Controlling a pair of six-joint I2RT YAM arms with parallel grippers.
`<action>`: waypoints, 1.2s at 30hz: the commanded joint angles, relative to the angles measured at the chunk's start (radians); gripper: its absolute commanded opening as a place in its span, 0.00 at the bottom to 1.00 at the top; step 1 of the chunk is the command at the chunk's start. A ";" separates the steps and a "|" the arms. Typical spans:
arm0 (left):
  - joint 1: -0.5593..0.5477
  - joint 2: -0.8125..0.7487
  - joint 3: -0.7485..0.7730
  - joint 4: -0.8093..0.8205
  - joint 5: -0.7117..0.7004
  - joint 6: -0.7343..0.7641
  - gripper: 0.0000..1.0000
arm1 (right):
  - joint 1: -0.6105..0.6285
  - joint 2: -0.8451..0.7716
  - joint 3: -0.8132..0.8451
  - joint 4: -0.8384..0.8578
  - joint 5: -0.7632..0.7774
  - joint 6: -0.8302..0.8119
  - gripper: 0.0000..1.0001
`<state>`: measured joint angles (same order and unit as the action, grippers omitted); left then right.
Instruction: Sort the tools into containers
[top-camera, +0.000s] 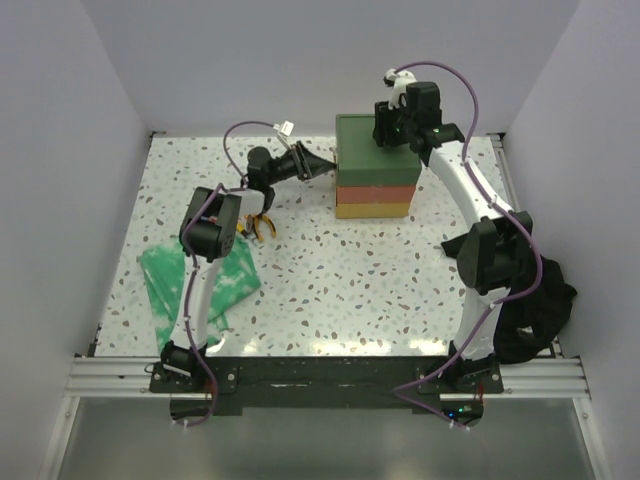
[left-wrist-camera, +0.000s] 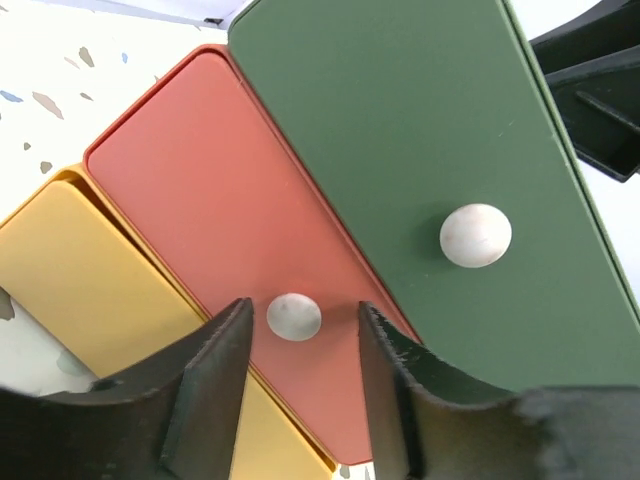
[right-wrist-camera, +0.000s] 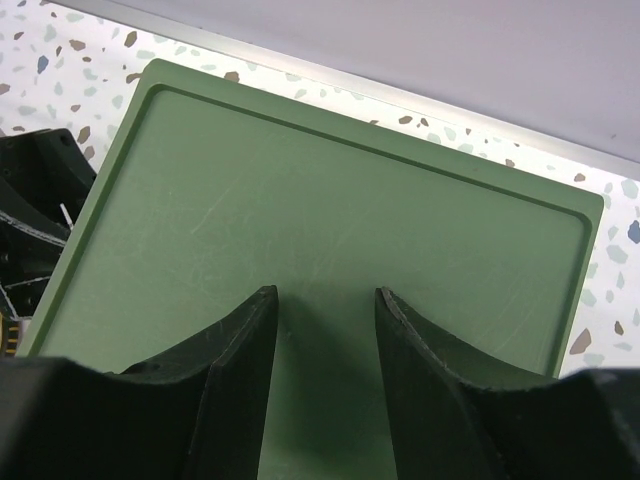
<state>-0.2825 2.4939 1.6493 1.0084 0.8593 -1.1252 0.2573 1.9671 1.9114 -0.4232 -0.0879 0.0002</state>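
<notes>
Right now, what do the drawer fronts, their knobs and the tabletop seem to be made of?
Drawer fronts: likely painted metal or plastic, matte, with smooth rounded edges; the green top shows fine scratches. Knobs: pale, dull, round, possibly unpainted wood or plastic. Tabletop: white with coloured flecks, terrazzo-look, perhaps a printed laminate.

Drawer stack (left-wrist-camera: 200, 200) is showing smooth matt plastic; green top (right-wrist-camera: 330, 230) is carrying fine scratches; surface (top-camera: 330, 280) is gleaming, speckled.

My surroundings: speckled terrazzo tabletop (top-camera: 330, 280); plain white walls (top-camera: 250, 60) at nine, twelve and three o'clock; aluminium rail (top-camera: 110, 375) at six; even, soft light.
</notes>
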 joint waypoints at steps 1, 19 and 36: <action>0.000 0.011 0.035 0.058 0.004 -0.007 0.47 | 0.003 -0.001 0.009 -0.037 0.019 0.011 0.47; 0.000 0.008 0.007 0.128 0.043 -0.032 0.24 | 0.003 0.012 -0.025 -0.048 0.036 0.006 0.45; 0.143 -0.223 -0.354 0.144 0.101 0.051 0.06 | -0.027 0.003 -0.113 -0.011 0.062 -0.036 0.42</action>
<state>-0.1719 2.3653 1.3663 1.1217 0.8837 -1.1328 0.2569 1.9621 1.8568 -0.3351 -0.0513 -0.0299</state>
